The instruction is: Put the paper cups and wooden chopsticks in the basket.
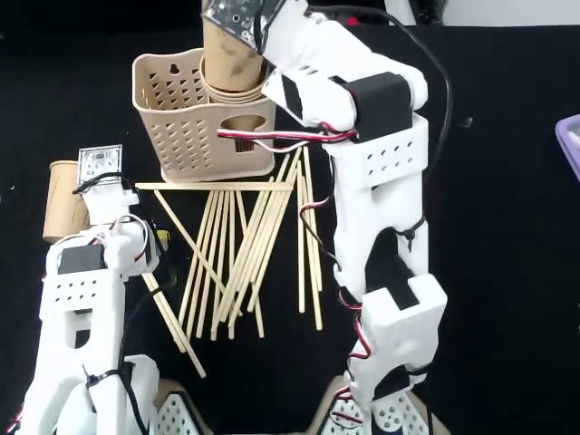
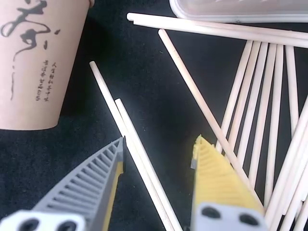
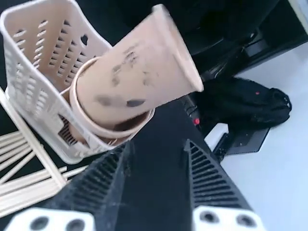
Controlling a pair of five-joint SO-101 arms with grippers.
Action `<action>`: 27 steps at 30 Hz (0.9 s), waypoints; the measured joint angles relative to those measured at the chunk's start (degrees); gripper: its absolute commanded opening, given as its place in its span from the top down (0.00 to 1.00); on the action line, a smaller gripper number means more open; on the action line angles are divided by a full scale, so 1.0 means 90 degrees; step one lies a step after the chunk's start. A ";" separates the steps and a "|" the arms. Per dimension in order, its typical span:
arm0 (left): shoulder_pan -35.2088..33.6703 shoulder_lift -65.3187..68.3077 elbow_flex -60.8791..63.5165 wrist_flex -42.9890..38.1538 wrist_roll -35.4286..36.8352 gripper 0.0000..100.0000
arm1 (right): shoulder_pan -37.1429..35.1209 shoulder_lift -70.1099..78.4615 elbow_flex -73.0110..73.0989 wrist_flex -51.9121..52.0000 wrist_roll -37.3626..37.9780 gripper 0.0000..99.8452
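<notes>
Now, with my right end effector (image 3: pixel 159 143) open and empty near the paper cup (image 3: pixel 134 82) stacked in the basket (image 1: pixel 181 136), my left end effector (image 2: pixel 160 140) hangs open and empty astride 2 wooden chopsticks (image 2: pixel 145 161) on the bench (image 2: pixel 139 57), so the next move probably calls for a low, square closure.

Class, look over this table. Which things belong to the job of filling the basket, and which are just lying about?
Belong to the job:
basket
stacked cups, already in the basket
lone cup, lying on the table
chopsticks, spread on the table

Just lying about:
purple thing at the table's edge
black bag off the table
</notes>
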 measured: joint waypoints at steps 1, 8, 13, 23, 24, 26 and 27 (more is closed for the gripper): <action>0.0000 0.0000 0.0000 0.0000 0.0000 0.77 | -0.0039 0.0000 0.0000 -0.0068 -0.0049 0.86; 0.0000 0.0000 0.0000 0.0000 0.0000 0.77 | -0.0264 0.0000 0.0000 -0.0791 -0.1368 0.88; 0.0000 0.0000 0.0000 0.0000 0.0000 0.77 | -0.0254 0.0000 -0.0010 -0.0947 -0.2393 0.91; 0.0000 0.0000 0.0000 0.0000 0.0000 0.77 | -0.0342 -0.0469 -0.0811 0.0694 -0.2413 0.86; 0.0000 0.0000 0.0000 0.0000 0.0000 0.77 | -0.0361 -0.0430 -0.0742 0.0674 -0.2452 0.86; 0.0000 0.0000 0.0000 0.0000 0.0000 0.77 | -0.0449 -0.0205 -0.0518 0.0381 -0.2686 0.86; 0.0000 0.0000 0.0000 0.0000 0.0000 0.77 | -0.0508 -0.0039 -0.0352 0.0244 -0.2833 0.87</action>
